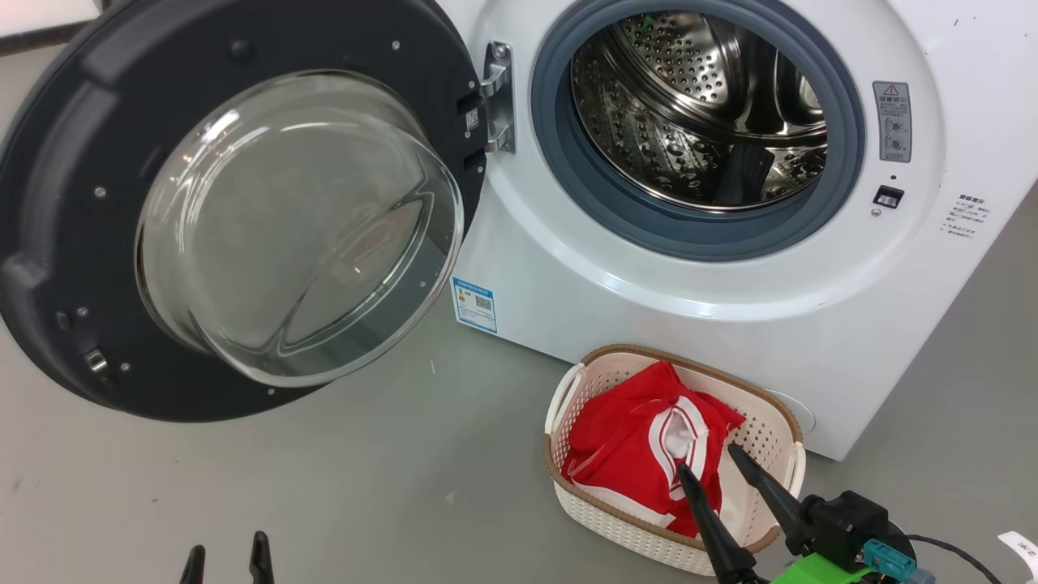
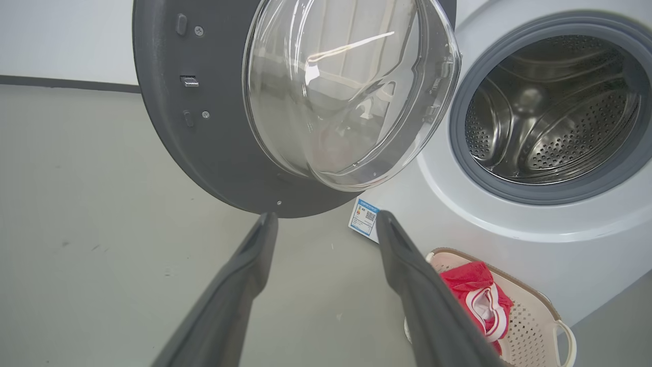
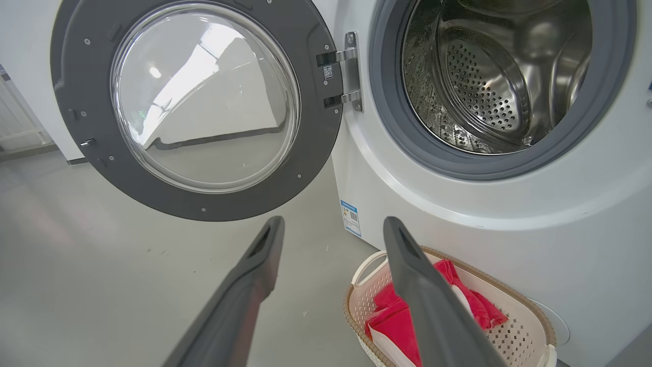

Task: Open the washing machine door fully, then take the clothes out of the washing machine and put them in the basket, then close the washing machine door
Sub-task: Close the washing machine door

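Observation:
The washing machine door (image 1: 73,243) stands swung wide to the left on its metal hinge (image 1: 499,97), glass porthole (image 1: 300,223) bulging toward me. The white washing machine (image 1: 730,308) shows a bare steel drum (image 1: 697,105). On the floor before it, the cream basket (image 1: 774,426) holds the red clothes (image 1: 624,442) with white trim. My right gripper (image 1: 708,460) hangs open well above and short of the basket, nothing between its fingers. My left gripper (image 1: 228,551) is open at the lower left, high above the floor. The door (image 2: 204,153) (image 3: 76,102) and basket (image 2: 535,326) (image 3: 514,331) also appear in both wrist views.
Grey floor (image 1: 324,487) spreads left of the basket and under the open door. A blue label sticker (image 1: 474,304) marks the machine's lower left corner. A dark cable (image 1: 957,551) runs behind my right wrist. A pale wall with a dark skirting (image 2: 66,81) lies beyond the door.

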Controlling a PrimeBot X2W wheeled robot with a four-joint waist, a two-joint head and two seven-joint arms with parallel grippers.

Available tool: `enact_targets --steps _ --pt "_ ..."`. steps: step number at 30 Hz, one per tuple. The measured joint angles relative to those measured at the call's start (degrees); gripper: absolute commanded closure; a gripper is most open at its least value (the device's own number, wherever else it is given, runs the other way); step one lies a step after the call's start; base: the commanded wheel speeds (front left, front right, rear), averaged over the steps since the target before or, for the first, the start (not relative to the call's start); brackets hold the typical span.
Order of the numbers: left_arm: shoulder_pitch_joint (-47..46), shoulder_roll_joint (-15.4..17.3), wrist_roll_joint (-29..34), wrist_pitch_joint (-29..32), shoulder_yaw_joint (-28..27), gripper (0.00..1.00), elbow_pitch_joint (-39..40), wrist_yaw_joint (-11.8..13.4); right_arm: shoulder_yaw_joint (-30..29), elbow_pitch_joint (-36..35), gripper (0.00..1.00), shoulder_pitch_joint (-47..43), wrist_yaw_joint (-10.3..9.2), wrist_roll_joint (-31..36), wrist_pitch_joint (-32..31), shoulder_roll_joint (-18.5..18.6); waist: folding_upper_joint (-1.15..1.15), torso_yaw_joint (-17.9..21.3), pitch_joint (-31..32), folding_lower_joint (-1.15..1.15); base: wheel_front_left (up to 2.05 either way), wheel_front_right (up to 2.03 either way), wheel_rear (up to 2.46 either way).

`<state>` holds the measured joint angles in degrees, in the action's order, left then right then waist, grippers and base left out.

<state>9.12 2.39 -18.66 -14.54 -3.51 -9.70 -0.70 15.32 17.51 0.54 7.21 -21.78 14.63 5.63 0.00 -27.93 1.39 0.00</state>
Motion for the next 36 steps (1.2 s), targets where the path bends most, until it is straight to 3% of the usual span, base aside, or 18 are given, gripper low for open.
enact_targets --steps 6,7,8,9,15,20,25,26,29,36 --pt "0.3 0.0 -0.1 0.0 0.0 0.0 0.5 0.3 0.2 0.1 0.0 0.0 0.0 -0.3 0.0 0.3 0.0 0.1 0.2 0.0 0.0 0.0 0.0" --pt "0.3 0.0 -0.1 0.0 0.0 0.16 0.8 0.3 0.2 0.1 0.0 0.0 0.0 -0.3 0.0 0.3 0.0 0.2 0.2 0.0 0.0 0.0 0.0" --pt "0.3 0.0 -0.5 0.0 -0.1 0.73 1.1 0.3 0.2 0.1 0.0 0.0 0.0 -0.3 0.0 0.3 0.0 0.2 0.3 0.0 0.0 0.0 0.0" --pt "0.3 0.0 -0.8 0.0 -0.2 1.0 1.6 0.2 0.2 0.1 0.0 0.0 0.0 -0.3 0.0 0.3 0.0 0.3 0.4 0.0 0.0 0.0 0.0" --pt "-1.1 -0.1 -1.8 0.0 -5.2 1.0 6.6 -2.3 -0.6 -0.2 0.0 -0.2 0.0 -0.3 0.0 0.0 0.0 0.7 0.9 0.0 0.0 0.0 0.0" --pt "-9.2 2.1 -0.3 0.0 -11.9 1.0 12.3 -4.8 -2.0 -0.8 0.0 -1.7 0.0 -0.3 0.0 -0.4 0.0 1.0 0.8 -0.01 0.0 0.0 0.0" --pt "-20.4 9.0 -2.2 -0.2 -17.9 1.0 12.6 -6.0 -2.8 -1.4 0.0 -2.4 0.0 0.0 0.0 -0.6 0.0 1.3 -0.1 0.0 0.0 0.0 0.0" --pt "-25.9 12.3 -5.1 -0.3 -20.5 1.0 10.3 -6.4 -2.8 -1.5 0.0 -2.4 0.0 0.1 0.0 -0.7 0.0 1.6 -0.8 0.0 0.0 0.0 0.0" --pt "-33.6 17.1 -8.8 -0.3 -22.7 1.0 6.4 -6.4 -3.0 -1.6 0.0 -2.2 0.0 0.3 0.0 -0.7 0.0 2.1 -2.1 0.0 0.0 0.0 0.0" --pt "-45.3 28.2 -20.4 1.0 -18.8 1.0 -10.0 -6.5 -3.3 -1.6 0.0 0.0 0.0 1.2 0.0 -0.6 0.0 3.0 -5.9 0.0 0.0 0.0 0.0"
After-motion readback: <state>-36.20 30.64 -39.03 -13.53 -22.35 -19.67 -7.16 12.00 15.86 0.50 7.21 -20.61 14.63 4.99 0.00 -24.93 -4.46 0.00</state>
